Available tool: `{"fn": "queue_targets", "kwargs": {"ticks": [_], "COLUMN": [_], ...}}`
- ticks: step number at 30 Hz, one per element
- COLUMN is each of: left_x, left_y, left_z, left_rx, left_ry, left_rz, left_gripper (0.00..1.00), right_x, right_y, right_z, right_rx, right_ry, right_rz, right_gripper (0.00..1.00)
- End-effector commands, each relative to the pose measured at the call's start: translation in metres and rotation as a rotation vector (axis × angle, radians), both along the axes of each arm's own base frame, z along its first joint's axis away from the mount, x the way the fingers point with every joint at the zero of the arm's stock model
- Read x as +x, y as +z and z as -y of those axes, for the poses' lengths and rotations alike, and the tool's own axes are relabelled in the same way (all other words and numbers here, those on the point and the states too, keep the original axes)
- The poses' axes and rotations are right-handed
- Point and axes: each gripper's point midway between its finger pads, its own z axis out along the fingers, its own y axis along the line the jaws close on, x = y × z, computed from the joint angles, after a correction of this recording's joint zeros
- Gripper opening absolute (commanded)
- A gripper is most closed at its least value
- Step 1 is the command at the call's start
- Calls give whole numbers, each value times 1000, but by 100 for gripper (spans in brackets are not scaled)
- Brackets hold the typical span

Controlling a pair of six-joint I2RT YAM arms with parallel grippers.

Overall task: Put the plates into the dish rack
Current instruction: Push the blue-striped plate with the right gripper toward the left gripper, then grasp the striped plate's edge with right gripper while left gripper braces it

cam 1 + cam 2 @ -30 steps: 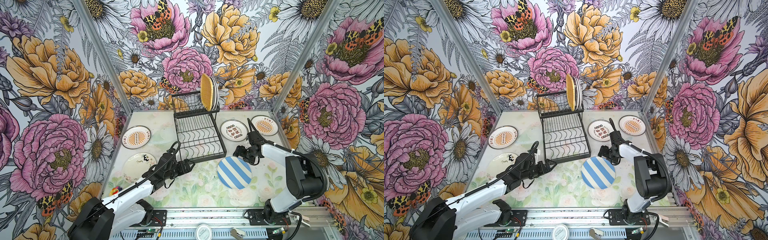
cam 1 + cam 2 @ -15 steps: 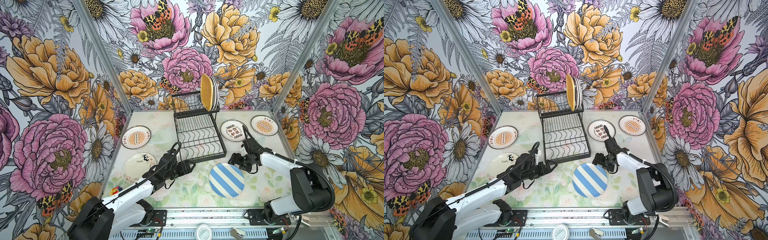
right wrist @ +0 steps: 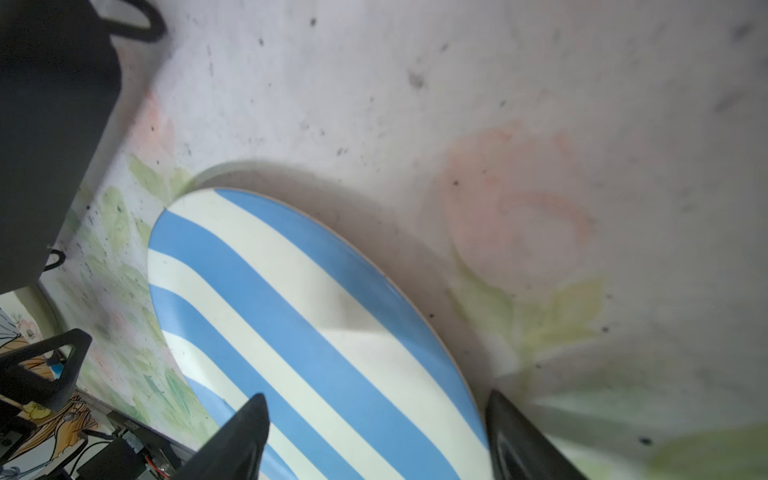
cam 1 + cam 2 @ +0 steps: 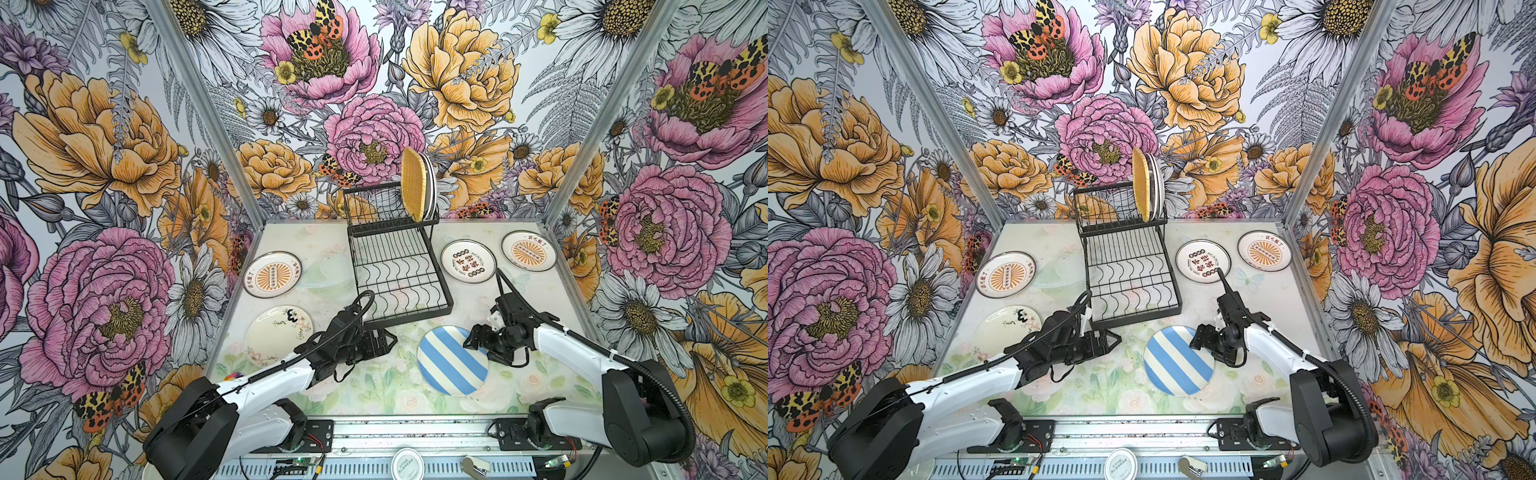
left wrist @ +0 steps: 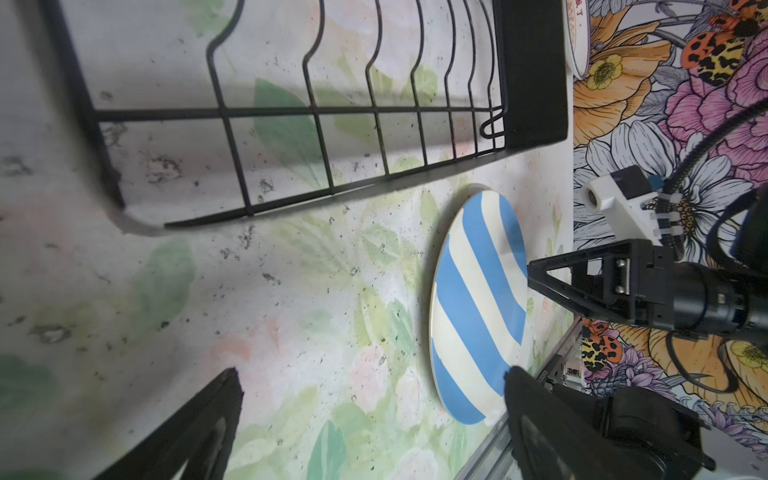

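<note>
Since the right hand (image 4: pixel 471 340) drew back toward the near edge a second ago, you will find that the blue-striped plate (image 4: pixel 451 361) has slid with it, nearer the front and a little leftward. It now lies flat on the desk (image 4: pixel 374 386) just in front of the near right corner of the dish rack (image 4: pixel 409 319), apart from it. That hand is spread wide and grips nothing: in the right wrist view one finger (image 3: pixel 241 436) hangs over the stripes and the other sits off the rim. Your left hand (image 4: pixel 385 340) has hardly shifted (it hovers just in front of the rack's near edge), fully spread and empty. Count five plates flat on the desk: the striped one, a sunburst plate (image 4: pixel 272 274) at the left, a second sunburst plate (image 4: pixel 528 251) at the far right, a plate with red characters (image 4: pixel 468 262) beside it, and a white scribbled plate (image 4: pixel 276 336) near the left arm. There is one rack. In its raised tier a yellow woven plate (image 4: pixel 413 183) stands on edge with round rims behind it, seemingly two, though I cannot be sure.
</note>
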Motion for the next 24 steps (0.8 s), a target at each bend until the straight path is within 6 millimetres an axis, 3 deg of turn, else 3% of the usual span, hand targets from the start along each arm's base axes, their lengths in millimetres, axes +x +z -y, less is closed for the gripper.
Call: {"fn": "queue_targets", "kwargs": {"ticks": [1,14,16,21,24], "left_x": [1,-18,-20,-27,-28], "left_y": [10,-1,-4,-13,-16], "left_z": [10,2,0,-14,-18], "left_rx": [-28,8,21,105,116], "left_ry": [-34,-36,-38,-25,-19], "left_rz": [23,-25,-36,-57,-58], "left_gripper": [99,97,97,91,84], "right_x": [-16,-11,-8,7,10], "right_y": [-3,7,9,17,19], "right_z": [-16,-102,-102,-74,-66], "right_rx": [29,131,136,174,210], "right_ry": [46,328,346,283,287], "right_rz": [-67,-26,-12,42,59], "right_gripper": [82,82,82,82,80]}}
